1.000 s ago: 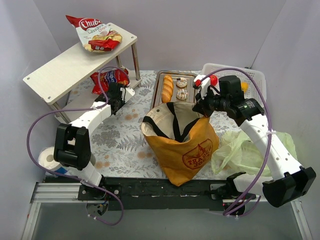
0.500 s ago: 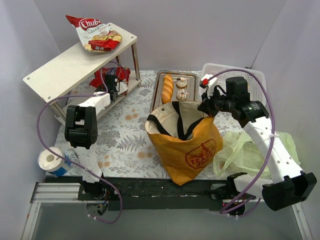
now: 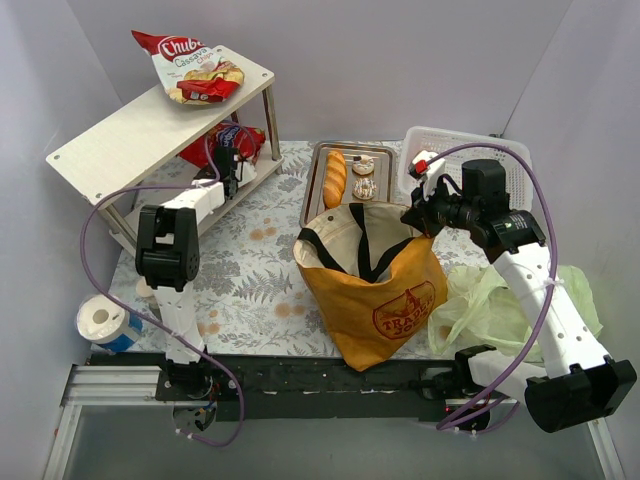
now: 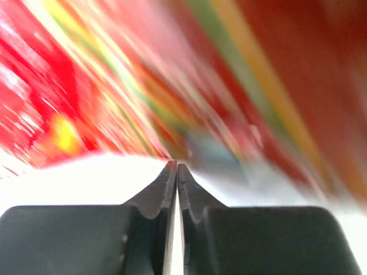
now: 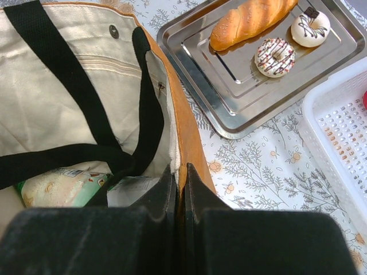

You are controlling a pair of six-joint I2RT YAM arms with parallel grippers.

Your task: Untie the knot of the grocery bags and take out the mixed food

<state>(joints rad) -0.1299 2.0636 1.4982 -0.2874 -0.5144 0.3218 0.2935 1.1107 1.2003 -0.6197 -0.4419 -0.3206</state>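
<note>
The left gripper (image 3: 227, 172) had moved empty to the red snack packet (image 3: 238, 143) in the white rack (image 3: 130, 135), while the right gripper (image 5: 179, 169), clamped on the Trader Joe's tote (image 3: 385, 300) by its rim, held it open.

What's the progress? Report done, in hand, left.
Done: baguette and donuts on tray, chips bag on shelf. In hand: left hand empty, next to red snack packet at the lower shelf; right hand grips Trader Joe's tote rim. Left: pale green packet inside tote.
</note>
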